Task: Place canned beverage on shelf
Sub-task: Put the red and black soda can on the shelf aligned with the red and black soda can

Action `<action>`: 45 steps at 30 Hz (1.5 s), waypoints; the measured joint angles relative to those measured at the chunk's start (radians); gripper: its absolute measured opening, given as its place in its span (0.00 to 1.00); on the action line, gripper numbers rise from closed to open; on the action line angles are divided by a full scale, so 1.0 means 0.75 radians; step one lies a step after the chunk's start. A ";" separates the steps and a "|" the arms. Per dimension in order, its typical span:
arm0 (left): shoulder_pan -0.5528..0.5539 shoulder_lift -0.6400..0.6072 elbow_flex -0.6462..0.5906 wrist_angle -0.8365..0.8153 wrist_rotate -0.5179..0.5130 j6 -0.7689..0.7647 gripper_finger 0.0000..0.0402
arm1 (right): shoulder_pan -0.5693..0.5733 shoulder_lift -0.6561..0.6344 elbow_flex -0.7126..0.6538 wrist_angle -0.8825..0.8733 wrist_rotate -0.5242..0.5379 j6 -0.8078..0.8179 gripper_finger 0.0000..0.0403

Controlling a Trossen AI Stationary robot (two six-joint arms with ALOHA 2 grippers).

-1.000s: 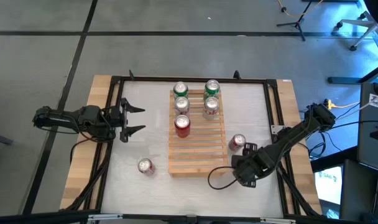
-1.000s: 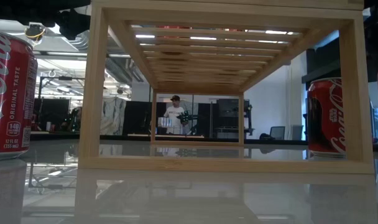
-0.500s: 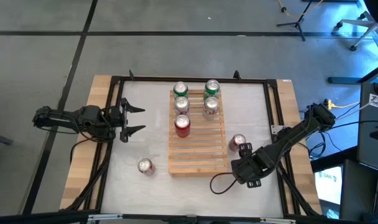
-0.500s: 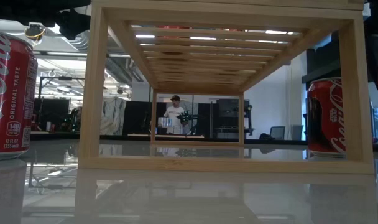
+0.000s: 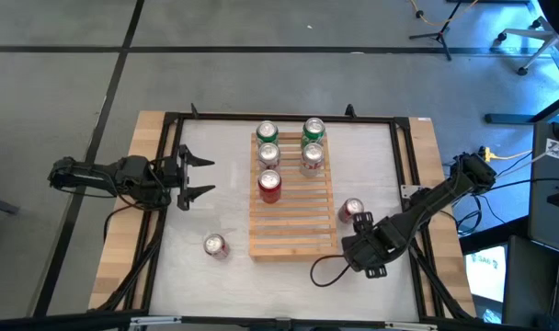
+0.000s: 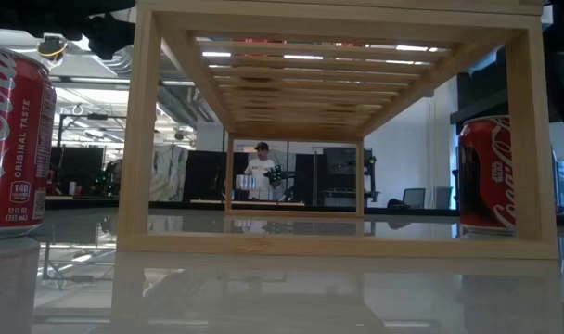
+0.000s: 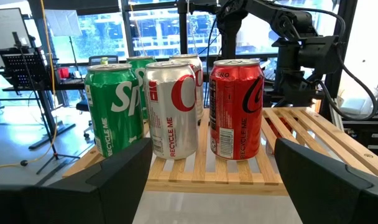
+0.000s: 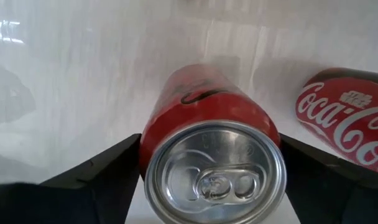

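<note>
1. Surveying from the biggest item down: the white table (image 5: 390, 165) carries everything, and the shelf (image 5: 293, 230) lies flat at its centre so either arm can reach it.
2. Left arm waits at the table's left edge. The left gripper (image 5: 195, 177) has its jaws spread and nothing between them, and it points across at the shelf. I judge it is parked out of the way.
3. Right arm works off the shelf's right side. The right gripper (image 8: 211, 182) looks straight down on an upright red can (image 8: 214, 162), with one finger on each flank. The jaws are spread and not yet pinching, so I read this as lining up for a grasp.
4. That can stands on the tabletop, not on the shelf. A second red can (image 8: 341, 118) stands close beside it, which leaves little room for the outer finger.
5. Five cans already stand on the shelf's far half: two green (image 5: 267, 133), two silver (image 5: 268, 154) and one red (image 5: 270, 186). The near slats are bare, probably for the next placement.
6. One more red can (image 5: 215, 245) stands alone on the table to the shelf's left.
</note>
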 joint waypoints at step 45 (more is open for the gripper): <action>0.000 0.001 0.000 0.000 -0.001 0.000 0.82 | 0.001 0.000 0.037 0.020 0.048 0.497 0.99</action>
